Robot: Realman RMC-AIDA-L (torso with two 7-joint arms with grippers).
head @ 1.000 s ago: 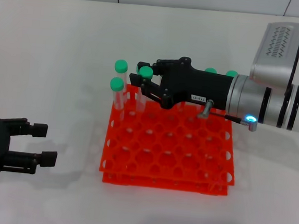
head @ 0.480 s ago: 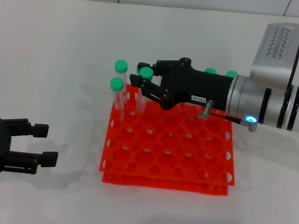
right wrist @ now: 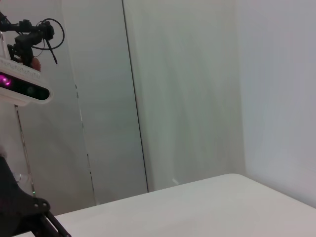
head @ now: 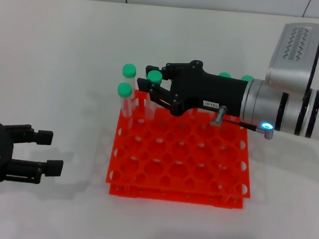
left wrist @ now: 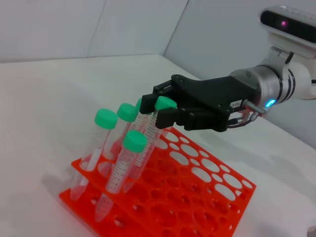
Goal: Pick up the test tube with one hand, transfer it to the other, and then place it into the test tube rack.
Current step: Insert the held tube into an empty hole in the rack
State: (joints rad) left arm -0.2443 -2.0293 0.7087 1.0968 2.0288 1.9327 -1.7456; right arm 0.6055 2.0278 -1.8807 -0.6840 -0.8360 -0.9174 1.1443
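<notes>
At the left edge of the head view, the left gripper (head: 49, 152) is seen low over the white table (head: 53, 60), well apart from the rack. Its two fingers are spread wide with nothing between them.

Further right, the test tube rack (head: 178, 166) is set on the table, bright orange-red, with two tiers and a grid of round holes. Most of the near holes are seen unfilled. At the rack's far left corner, several green-capped tubes are stood in holes: one at the far corner (head: 129, 70) and one just in front of it (head: 124, 89), both tilted slightly. In the left wrist view these neighbouring tubes (left wrist: 105, 118) are seen crowded close beside the held one, so that the space around the gripper's fingertips is hemmed in by caps. Two more green caps (head: 225, 76) are partly hidden behind the right gripper's body at the rack's far edge.

The test tube (head: 155, 78) is held just below its green cap between the closed fingers of the right gripper (head: 151, 85), above the far left part of the rack. The tube's clear body is pointed down towards the rack and leans a little; whether its tip is already inside a hole cannot be told. The gripper is carried by a silver arm (head: 283, 111) reaching in from the right, with a blue light (head: 267, 127) lit beneath the wrist.
</notes>
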